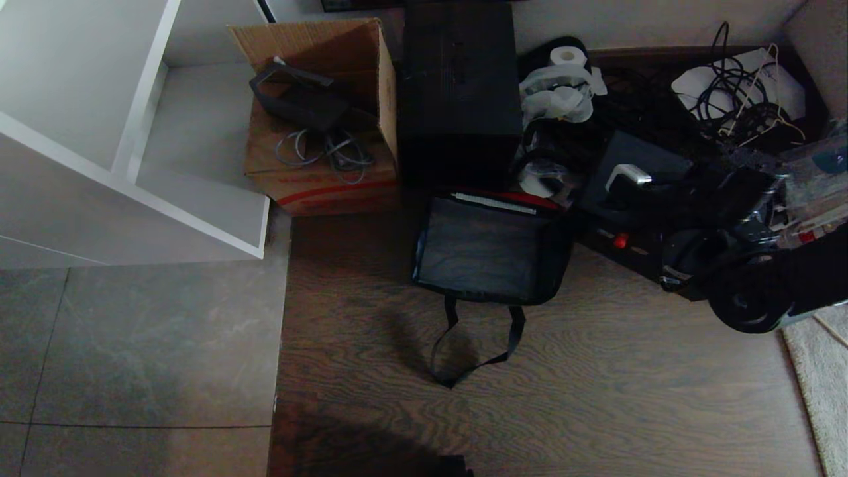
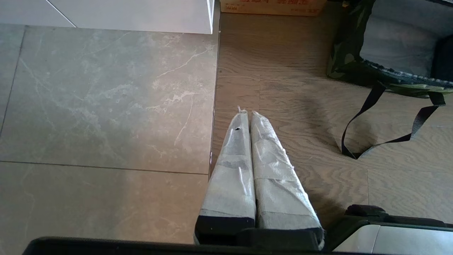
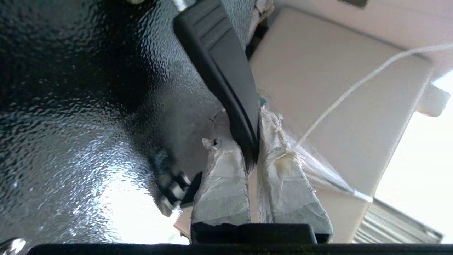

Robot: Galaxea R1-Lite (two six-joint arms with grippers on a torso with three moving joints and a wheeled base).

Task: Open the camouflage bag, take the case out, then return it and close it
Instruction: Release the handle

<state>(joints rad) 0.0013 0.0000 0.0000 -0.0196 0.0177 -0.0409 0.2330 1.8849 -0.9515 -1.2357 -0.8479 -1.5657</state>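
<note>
The camouflage bag [image 1: 487, 248] lies open on the wood floor with its grey inside bare and a strip of red lining along its far edge. Its black strap handles [image 1: 474, 344] trail toward me, and its camouflage side [image 2: 345, 53] also shows in the left wrist view. The black case [image 1: 662, 165] is outside the bag, just to its right, with its small red latch [image 1: 620, 240] showing. My right gripper [image 3: 244, 115] is shut on the case's black strap handle [image 3: 219, 60], beside the case's pebbled black surface [image 3: 88, 106]. My left gripper [image 2: 246, 113] hangs shut and empty over the floor, left of the bag.
Behind the bag stand a brown cardboard box [image 1: 318, 112] holding cables and a taller plain black box [image 1: 460, 93]. A white shelf unit [image 1: 132, 132] fills the far left. Paper rolls [image 1: 563, 86] and tangled cables [image 1: 735, 93] crowd the right. A rug edge [image 1: 821, 377] lies near right.
</note>
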